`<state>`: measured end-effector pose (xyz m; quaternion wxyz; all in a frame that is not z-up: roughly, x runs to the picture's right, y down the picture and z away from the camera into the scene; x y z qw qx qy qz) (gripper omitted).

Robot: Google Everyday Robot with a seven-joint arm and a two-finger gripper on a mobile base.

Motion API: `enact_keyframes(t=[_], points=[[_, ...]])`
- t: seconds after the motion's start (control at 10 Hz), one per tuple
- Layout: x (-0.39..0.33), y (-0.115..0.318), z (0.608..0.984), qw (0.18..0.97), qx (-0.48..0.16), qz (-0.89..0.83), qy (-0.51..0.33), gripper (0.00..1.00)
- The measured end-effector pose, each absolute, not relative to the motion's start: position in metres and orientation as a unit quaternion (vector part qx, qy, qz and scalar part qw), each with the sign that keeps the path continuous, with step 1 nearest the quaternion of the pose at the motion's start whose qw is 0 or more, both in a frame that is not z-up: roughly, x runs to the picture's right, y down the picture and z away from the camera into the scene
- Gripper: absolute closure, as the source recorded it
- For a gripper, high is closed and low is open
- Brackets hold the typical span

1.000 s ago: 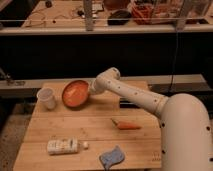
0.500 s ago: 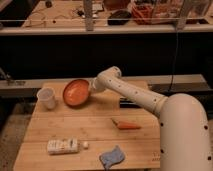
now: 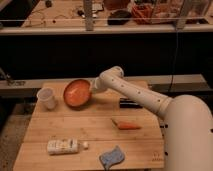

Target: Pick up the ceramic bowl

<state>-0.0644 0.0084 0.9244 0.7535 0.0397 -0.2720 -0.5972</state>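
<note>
**Tool.** The tool [image 3: 92, 87] sits at the far left-centre of the worktop [image 3: 75, 128], at the end of the white arm [image 3: 135, 95], which reaches in from the right. It meets the right rim of the ceramic bowl [image 3: 77, 93]. The contact itself is masked by the wrist. However, the bowl could not stand at this angle unaided, so the tool is judged to be clamped on that rim.

**Task item.** The ceramic bowl is tipped steeply, with its orange inside turned toward the near side and its right edge up at the tool. Whether its lower left edge touches the wood cannot be told.

**Reason for the hold.** A rim pinch suits a wide, shallow vessel that the tool cannot span. The tilt follows from lifting by one side only.

**Surroundings.**
- A white cup [image 3: 46, 98] stands just left of the bowl, apart from it.
- A carrot [image 3: 127, 125] lies right of centre.
- A bottle [image 3: 63, 146] on its side and a blue sponge [image 3: 112, 157] lie along the near edge, well apart from the bowl.

**Assessment.** The pick appears under way and not yet complete.

**Risk.** The one-sided hold may let the bowl swing or slip, and the cup is the nearest thing it could strike.
</note>
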Motion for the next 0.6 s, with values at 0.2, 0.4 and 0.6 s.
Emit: enact_keyframes(t=[0.2,0.4,0.6], points=[[-0.0684,0.0108,0.9241,0.750,0.041,-0.599,-0.276,1.00],[-0.0639,0.0111,0.9226,0.747,0.045,-0.603,-0.277,1.00],[-0.0623,0.0104,0.9221,0.744,0.047,-0.605,-0.280,1.00]])
